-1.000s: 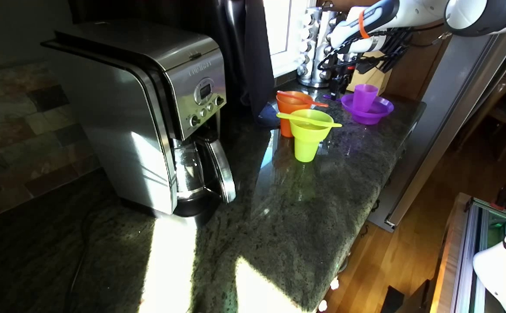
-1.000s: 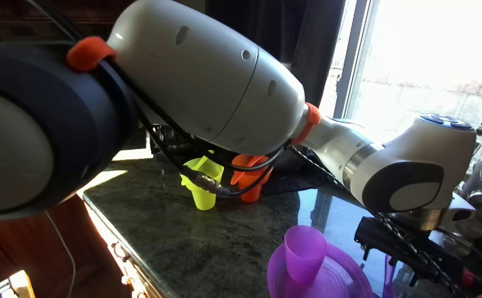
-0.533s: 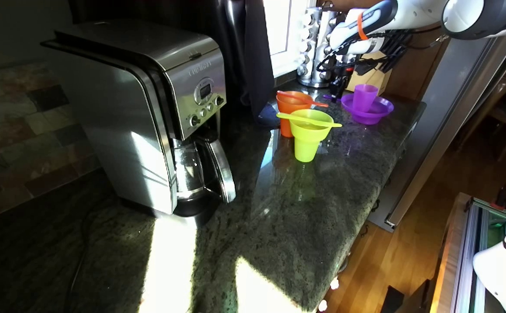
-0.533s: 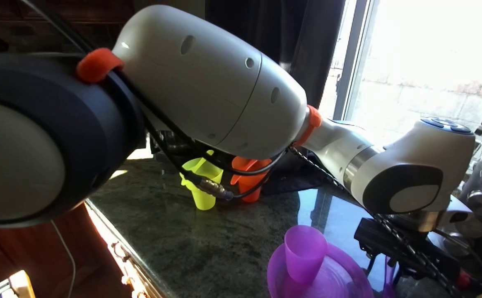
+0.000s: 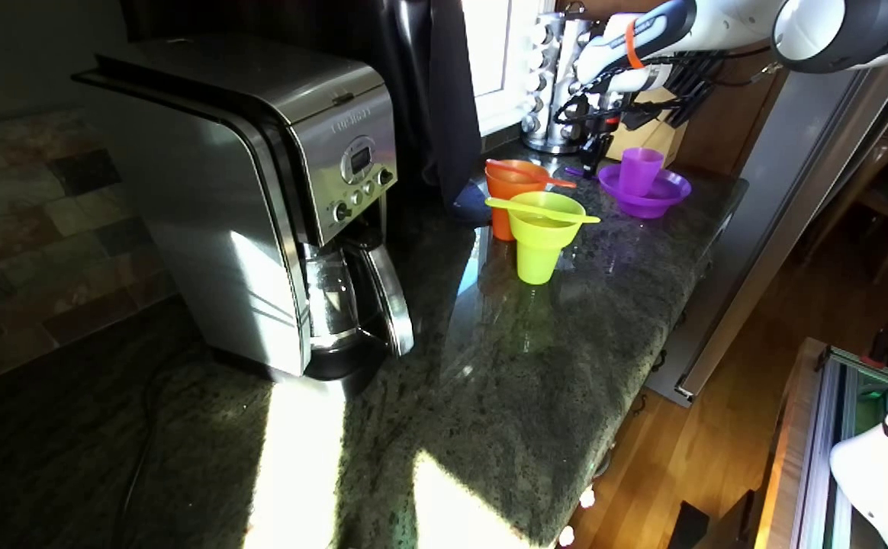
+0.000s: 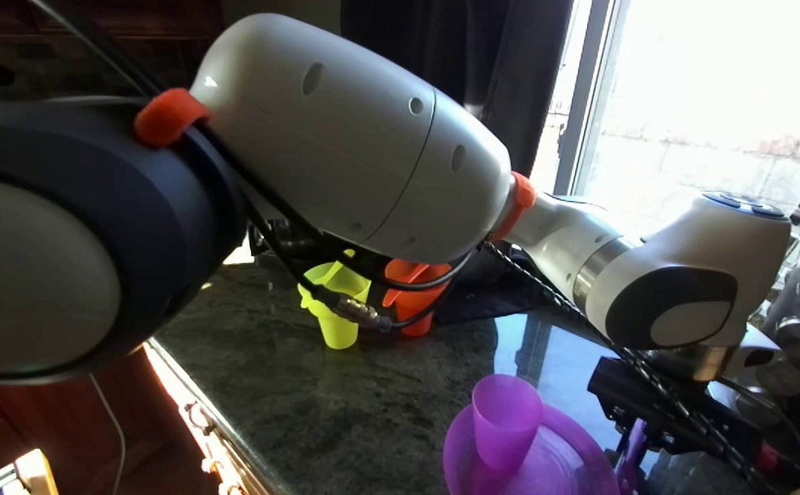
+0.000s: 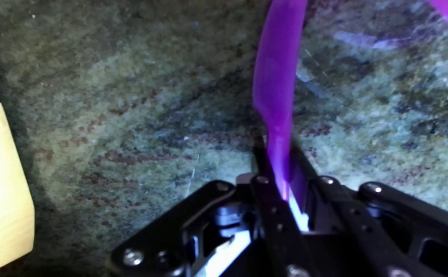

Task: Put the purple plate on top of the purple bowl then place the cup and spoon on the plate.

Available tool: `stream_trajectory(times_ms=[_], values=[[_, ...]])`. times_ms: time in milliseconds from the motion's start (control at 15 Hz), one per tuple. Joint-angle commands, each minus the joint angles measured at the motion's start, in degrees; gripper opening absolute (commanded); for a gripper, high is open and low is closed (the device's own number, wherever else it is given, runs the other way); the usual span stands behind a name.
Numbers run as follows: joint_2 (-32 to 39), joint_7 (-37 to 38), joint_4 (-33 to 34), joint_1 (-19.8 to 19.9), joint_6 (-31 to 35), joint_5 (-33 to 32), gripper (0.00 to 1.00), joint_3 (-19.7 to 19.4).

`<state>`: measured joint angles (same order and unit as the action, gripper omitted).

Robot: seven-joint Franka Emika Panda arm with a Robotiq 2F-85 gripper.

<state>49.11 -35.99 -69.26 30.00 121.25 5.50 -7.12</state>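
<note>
My nearly closed hand (image 7: 281, 153) grips the spoon (image 7: 277, 77), presumably to lay it on the plate (image 6: 552, 457) bearing the cup (image 6: 508, 426).

Above the black gripper (image 7: 281, 157) with silver screws (image 7: 132, 257), the rounded white arm (image 6: 345, 130) wears orange straps (image 6: 172, 117) and black cables (image 6: 104, 45).

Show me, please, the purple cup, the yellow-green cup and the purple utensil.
Purple cup (image 5: 639, 178): an exterior view, outer wall.
Yellow-green cup (image 5: 541, 242): an exterior view, outer wall.
Purple utensil (image 7: 275, 84): wrist view, broad part.
</note>
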Motion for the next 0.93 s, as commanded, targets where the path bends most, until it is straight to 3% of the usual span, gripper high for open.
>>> stream_trajectory(times_ms=[0, 867], values=[[-0.04, -0.63, 1.14, 0.53, -1.85, 0.22, 0.04, 0.17], [-12.50, -7.65, -7.08, 0.03, 1.12, -0.64, 0.04, -0.06]])
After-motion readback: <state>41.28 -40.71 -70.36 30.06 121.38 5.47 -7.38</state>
